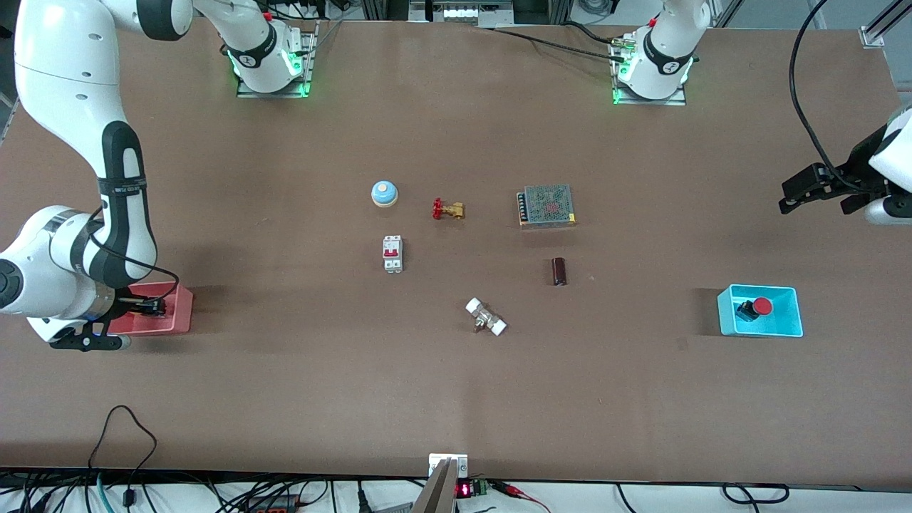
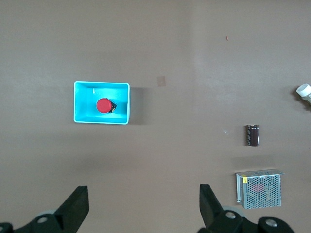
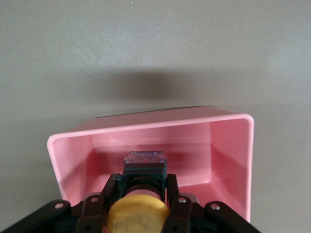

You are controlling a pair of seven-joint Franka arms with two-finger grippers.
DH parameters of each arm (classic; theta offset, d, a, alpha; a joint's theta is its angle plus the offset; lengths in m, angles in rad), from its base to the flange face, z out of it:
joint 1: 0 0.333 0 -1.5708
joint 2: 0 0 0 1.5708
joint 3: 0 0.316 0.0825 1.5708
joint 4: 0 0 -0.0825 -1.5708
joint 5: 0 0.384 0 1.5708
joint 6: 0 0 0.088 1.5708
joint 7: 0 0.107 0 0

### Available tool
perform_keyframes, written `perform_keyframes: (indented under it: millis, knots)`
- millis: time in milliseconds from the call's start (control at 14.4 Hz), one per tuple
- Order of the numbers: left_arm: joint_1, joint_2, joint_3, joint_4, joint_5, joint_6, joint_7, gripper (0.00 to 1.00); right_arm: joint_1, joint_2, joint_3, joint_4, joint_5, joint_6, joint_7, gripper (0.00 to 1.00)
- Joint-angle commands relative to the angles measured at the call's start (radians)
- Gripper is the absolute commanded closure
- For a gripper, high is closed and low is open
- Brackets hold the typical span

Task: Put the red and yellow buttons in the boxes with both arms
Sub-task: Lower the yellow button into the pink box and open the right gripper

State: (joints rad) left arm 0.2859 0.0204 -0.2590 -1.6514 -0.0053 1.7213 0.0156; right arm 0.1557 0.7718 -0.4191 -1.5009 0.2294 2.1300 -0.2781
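I am looking down on a wide brown surface (image 1: 456, 399) that is flat, matte and mostly bare, with loose parts grouped near its middle.

My right arm reaches down at about 9 o'clock in the front view. Its right gripper (image 3: 138, 194) sits low inside the pink box (image 1: 179, 313), fingers (image 3: 109, 187) pinching the black body of the yellow button (image 3: 137, 216) just under its cap. The left gripper (image 1: 819, 187) hangs high at about 3 o'clock, over bare surface toward the left arm's end, fingers spread wide and holding nothing; that arm waits.

The cyan box (image 1: 792, 313) sits at about 4 o'clock, well apart from the pink box. The red button (image 1: 757, 308) stands upright inside it.

I judge both buttons light, rigid and hard plastic. The domed caps look smooth and likely slippery, so the squarer black body is the better place to take hold. The thin-walled boxes look light enough to slide if nudged.

Near the middle are a metal mesh power supply (image 1: 547, 205), a white circuit breaker (image 1: 392, 254), a blue dome (image 1: 384, 192), a brass valve (image 1: 448, 209), a white fitting (image 1: 486, 317) and a dark cylinder (image 1: 559, 271), all well apart from both boxes.
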Motion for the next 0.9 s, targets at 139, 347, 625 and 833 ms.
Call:
perform_keyframes:
  millis: [139,347,625,833]
  knots:
    - [-0.106,-0.042,0.102,-0.022,-0.015,-0.011,0.020,0.00,-0.016,0.006,0.011,0.010,0.024,0.002,-0.041,0.68]
    - [-0.256,-0.056,0.248,-0.024,-0.015,-0.035,0.021,0.00,-0.016,0.015,0.011,0.007,0.022,0.001,-0.047,0.67]
    - [-0.300,-0.063,0.293,-0.025,-0.013,-0.035,0.021,0.00,-0.027,0.030,0.011,0.007,0.024,0.001,-0.073,0.67]
    - [-0.242,-0.066,0.250,-0.027,-0.015,-0.035,0.071,0.00,-0.027,0.029,0.011,0.008,0.024,0.001,-0.075,0.37]
